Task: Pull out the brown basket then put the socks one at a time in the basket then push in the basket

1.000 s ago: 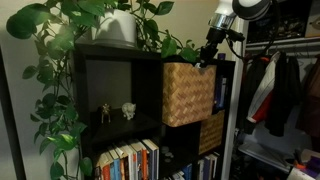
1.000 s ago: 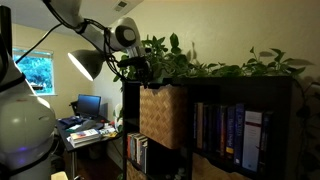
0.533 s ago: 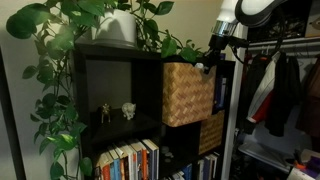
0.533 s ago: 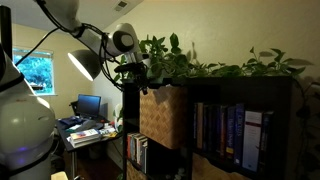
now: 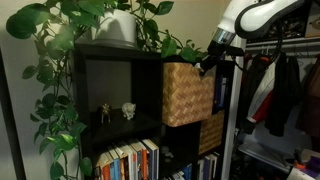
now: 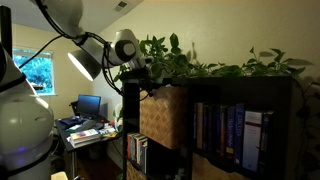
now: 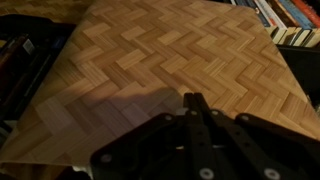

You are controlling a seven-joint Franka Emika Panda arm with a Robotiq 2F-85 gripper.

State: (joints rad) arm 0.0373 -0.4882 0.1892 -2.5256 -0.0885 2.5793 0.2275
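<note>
The brown basket (image 5: 187, 92) is a tan woven cube that sticks out a little from the front of the dark shelf unit's upper cubby; it shows in both exterior views (image 6: 160, 115). Its herringbone face (image 7: 170, 50) fills the wrist view. My gripper (image 5: 206, 66) is at the basket's upper front corner (image 6: 146, 90), close in front of the weave. Its fingers are shut together (image 7: 196, 99) with nothing between them. Whether they touch the weave I cannot tell. The socks are out of view.
A darker, lower woven basket (image 5: 211, 130) sits in the cubby below. Trailing plants (image 5: 60, 60) cover the shelf top. Small figurines (image 5: 115, 112) and books (image 5: 130, 160) fill other cubbies. Clothes (image 5: 280, 90) hang beside the shelf. A lamp (image 6: 85, 65) and desk (image 6: 85, 125) stand behind.
The gripper has closed fully and come down from above the basket's top edge to its upper front corner. The basket has not visibly moved.
</note>
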